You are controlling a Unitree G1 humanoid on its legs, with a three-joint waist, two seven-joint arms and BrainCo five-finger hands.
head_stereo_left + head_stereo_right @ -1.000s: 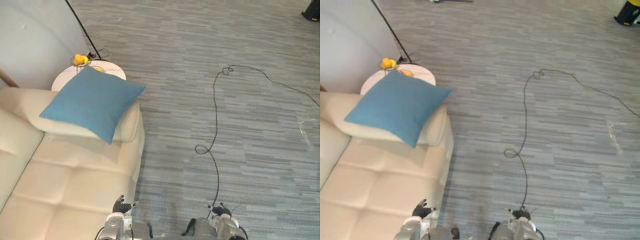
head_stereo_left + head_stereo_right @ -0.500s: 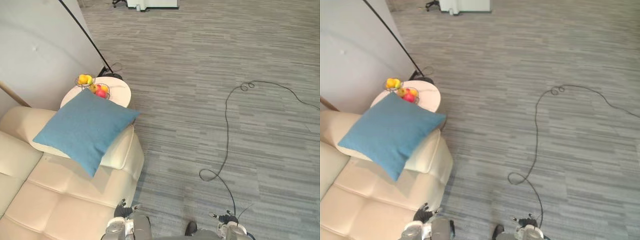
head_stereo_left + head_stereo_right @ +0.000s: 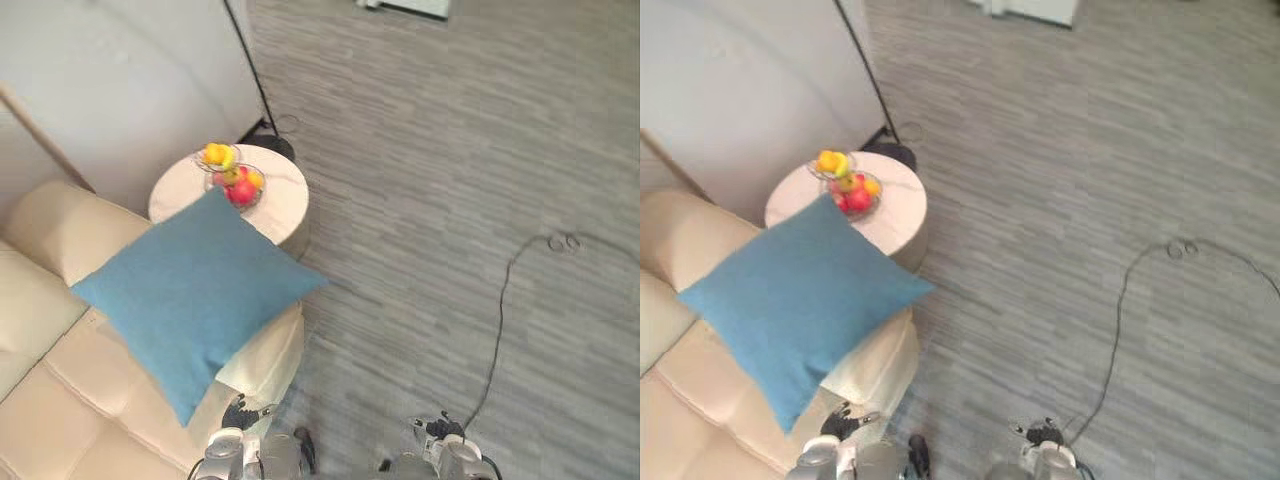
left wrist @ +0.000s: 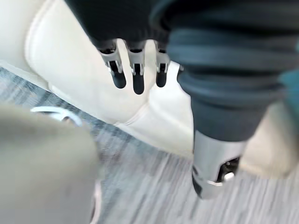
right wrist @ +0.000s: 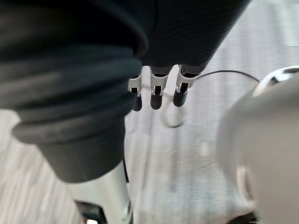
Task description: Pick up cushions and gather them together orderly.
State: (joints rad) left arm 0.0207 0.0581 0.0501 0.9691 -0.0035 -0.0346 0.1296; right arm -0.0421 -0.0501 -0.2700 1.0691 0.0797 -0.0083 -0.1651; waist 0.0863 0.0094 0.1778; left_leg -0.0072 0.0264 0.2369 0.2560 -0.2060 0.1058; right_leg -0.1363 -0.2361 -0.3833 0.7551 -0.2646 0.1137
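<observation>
Approach step rn imo: square blue fabric cushion lies on the armrest of the cream leather sofa, left hand & right hand hang low w/ fingers loosely straight, holding nothing, so next = reach out + grab it.

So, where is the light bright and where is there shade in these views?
Left eye view: the round table has a bright top and a shaded side; the floor is evenly lit. Left wrist view: the sofa looks bright past the left hand.

Blue cushion lies, seemingly tilted, on sofa armrest.
</observation>
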